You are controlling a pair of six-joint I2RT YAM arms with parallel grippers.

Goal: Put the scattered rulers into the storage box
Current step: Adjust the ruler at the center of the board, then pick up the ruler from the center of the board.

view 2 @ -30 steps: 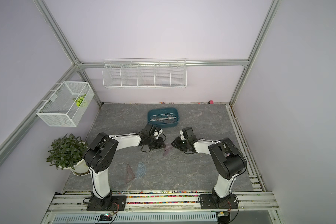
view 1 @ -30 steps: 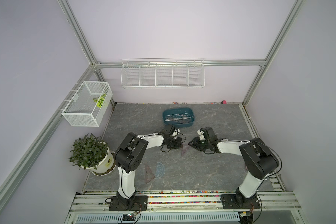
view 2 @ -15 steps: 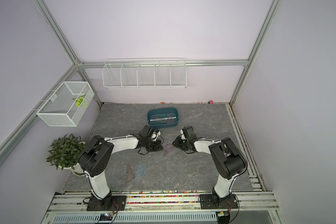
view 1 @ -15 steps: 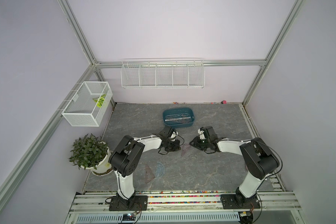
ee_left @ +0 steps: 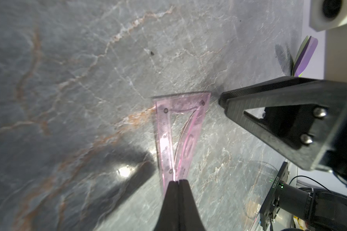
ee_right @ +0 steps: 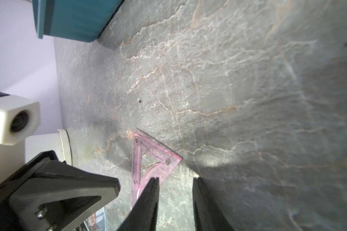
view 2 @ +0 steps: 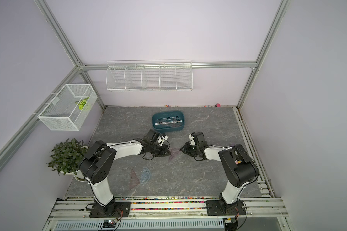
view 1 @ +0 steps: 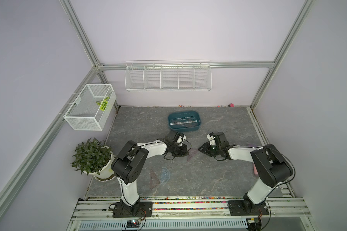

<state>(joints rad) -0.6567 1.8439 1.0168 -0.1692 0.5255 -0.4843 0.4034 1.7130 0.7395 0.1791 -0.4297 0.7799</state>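
Pink triangle ruler (ee_left: pixel 164 128) is being pinched at its narrow tip by the left gripper (ee_left: pixel 176 181), lower centre. Right gripper (ee_right: pixel 175 179) is gaping just below another corner.

The only writing is a line of small white characters on a black plate (ee_left: pixel 272 200) in the left wrist view, too small to read surely, while the triangle ruler (ee_left: pixel 164 128) bears scale numerals too blurred to read.

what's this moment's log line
left pincer: shut on pink transparent plastic triangle ruler | right pincer: open near it | dark teal plastic storage box: triangle not in it
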